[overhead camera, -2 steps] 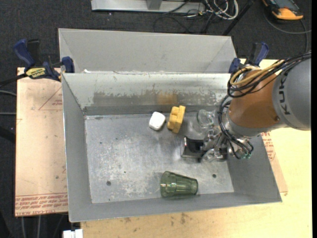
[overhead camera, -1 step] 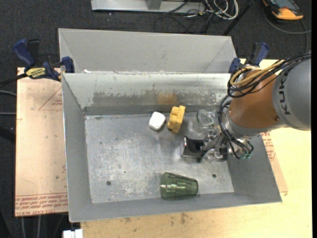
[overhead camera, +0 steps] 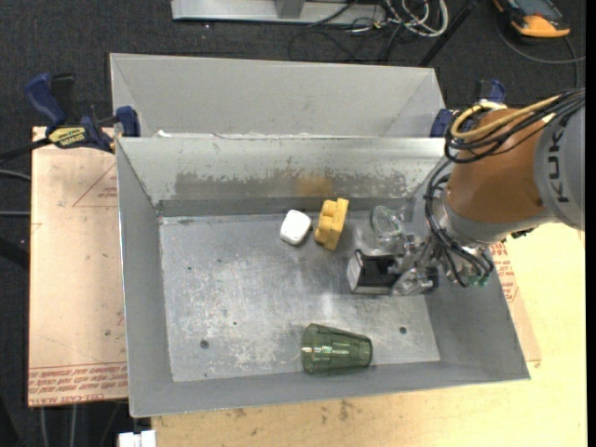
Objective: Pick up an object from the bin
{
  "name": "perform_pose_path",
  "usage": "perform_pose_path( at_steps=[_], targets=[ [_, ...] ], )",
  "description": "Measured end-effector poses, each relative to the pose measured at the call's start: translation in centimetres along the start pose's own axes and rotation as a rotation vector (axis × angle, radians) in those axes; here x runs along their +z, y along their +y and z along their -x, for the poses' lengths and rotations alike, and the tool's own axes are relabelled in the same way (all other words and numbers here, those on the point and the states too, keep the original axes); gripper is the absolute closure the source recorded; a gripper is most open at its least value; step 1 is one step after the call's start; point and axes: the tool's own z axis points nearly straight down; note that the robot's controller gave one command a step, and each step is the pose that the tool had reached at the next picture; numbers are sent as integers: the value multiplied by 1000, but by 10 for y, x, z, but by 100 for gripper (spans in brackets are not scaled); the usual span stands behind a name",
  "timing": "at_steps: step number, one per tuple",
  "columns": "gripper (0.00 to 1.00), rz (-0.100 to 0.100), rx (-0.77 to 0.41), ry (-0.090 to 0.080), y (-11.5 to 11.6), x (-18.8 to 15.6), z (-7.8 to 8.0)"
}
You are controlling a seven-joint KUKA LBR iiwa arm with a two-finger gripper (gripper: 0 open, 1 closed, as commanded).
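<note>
A small white block (overhead camera: 296, 227) is seen near the back wall of the grey bin (overhead camera: 140, 277), with a yellow block (overhead camera: 331, 223) just beside it. A green transparent cup (overhead camera: 336, 349) is laid on its side near the front wall. The gripper (overhead camera: 371, 274) is held low at the floor's right, just in front of a clear glassy piece (overhead camera: 385, 220). How far it is open cannot be told.
</note>
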Motion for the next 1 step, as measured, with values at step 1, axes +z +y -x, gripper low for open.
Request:
perform_pose_path(
  at_steps=[1],
  targets=[
    [100, -1, -6, -5, -16, -127, 10]
  ],
)
